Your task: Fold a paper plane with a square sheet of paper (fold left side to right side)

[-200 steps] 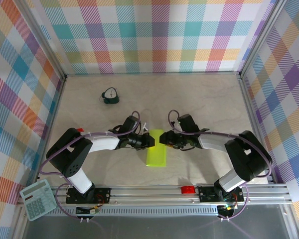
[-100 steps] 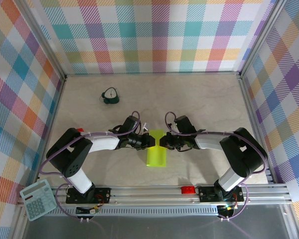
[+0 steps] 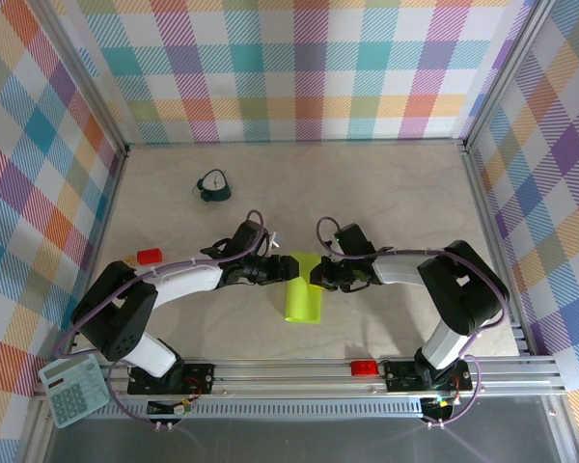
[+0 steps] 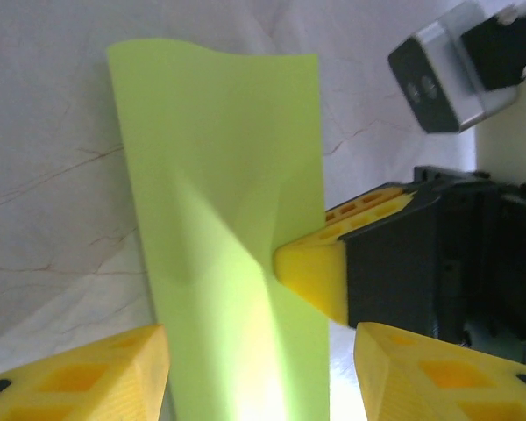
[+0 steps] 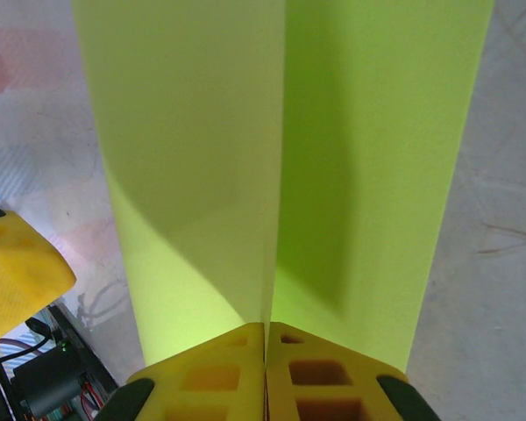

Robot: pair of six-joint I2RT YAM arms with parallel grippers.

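From above, the sheet of paper (image 3: 302, 289) is folded into a narrow strip on the table (image 3: 405, 193), near the middle and a little toward the near edge, its long side running near to far. The left gripper (image 3: 276, 272) sits just left of the strip's far end, and the right gripper (image 3: 316, 276) meets the same end from the right. A small clock (image 3: 212, 185) stands well apart at the far left, a red block (image 3: 150, 256) lies to the left, and a calculator (image 3: 72, 387) rests at the near left corner. In the left wrist view, the left gripper (image 4: 259, 355) has its jaws spread, the sheet of paper (image 4: 228, 228) runs between them with a soft buckle, and a yellow finger of the right gripper (image 4: 314, 272) touches its right edge. In the right wrist view, the right gripper (image 5: 266, 368) has its fingers pressed together, pinching the edge of the sheet of paper (image 5: 193, 149), whose two layers fan away from it.
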